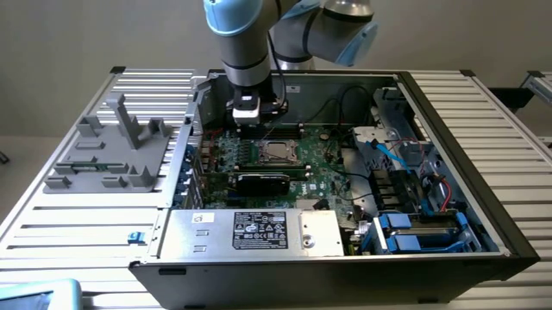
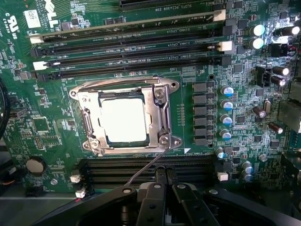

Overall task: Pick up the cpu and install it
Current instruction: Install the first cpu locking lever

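The cpu [image 2: 123,120], a small square chip with a bright shiny top, lies flat inside the metal frame of the socket [image 2: 162,115] on the green motherboard [image 2: 42,127]. In the exterior view the cpu [image 1: 276,150] sits mid-board inside the open computer case [image 1: 431,116]. My gripper [image 2: 165,173] hovers above the memory slots just beside the socket, fingers shut together with nothing between them. In the exterior view the gripper [image 1: 248,121] hangs from the arm over the board's far edge, apart from the cpu.
A thin wire lever [image 2: 141,169] runs from the socket corner toward my fingers. Memory slots [image 2: 131,47] flank the socket. A grey plastic fixture [image 1: 112,152] with upright posts stands on the table at the exterior view's left. The power supply [image 1: 250,229] and drive bays [image 1: 423,226] fill the case's near side.
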You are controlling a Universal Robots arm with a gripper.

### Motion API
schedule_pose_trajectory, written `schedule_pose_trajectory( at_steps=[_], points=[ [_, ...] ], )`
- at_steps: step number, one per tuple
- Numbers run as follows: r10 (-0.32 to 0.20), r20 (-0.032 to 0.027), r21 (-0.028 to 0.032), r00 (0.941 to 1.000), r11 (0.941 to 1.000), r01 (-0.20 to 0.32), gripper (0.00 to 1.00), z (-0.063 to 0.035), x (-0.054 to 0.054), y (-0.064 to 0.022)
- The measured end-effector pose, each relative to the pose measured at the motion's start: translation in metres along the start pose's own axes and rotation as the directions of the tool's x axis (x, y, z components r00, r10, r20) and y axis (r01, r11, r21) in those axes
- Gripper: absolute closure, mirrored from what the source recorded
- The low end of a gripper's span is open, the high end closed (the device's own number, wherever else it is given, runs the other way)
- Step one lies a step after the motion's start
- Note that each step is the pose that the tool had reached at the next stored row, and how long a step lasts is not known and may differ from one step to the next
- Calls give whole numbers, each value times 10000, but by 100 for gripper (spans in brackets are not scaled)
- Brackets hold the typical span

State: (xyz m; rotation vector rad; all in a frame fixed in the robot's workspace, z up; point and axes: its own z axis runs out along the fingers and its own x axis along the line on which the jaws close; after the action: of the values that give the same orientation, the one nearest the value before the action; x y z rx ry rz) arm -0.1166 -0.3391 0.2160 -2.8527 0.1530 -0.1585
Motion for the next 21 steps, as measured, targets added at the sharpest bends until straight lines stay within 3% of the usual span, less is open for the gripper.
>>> schedule_pose_trajectory(
  at_steps=[2,6,15,21],
  points=[
    [22,-31,37,10000,10000,-22,89,6,-3,4],
    [93,-33,177,10000,9998,-92,89,9,-4,16],
    [259,-83,181,9996,9995,-258,89,36,-15,52],
    [370,-107,269,9993,9990,-367,89,85,-30,71]
  ],
)
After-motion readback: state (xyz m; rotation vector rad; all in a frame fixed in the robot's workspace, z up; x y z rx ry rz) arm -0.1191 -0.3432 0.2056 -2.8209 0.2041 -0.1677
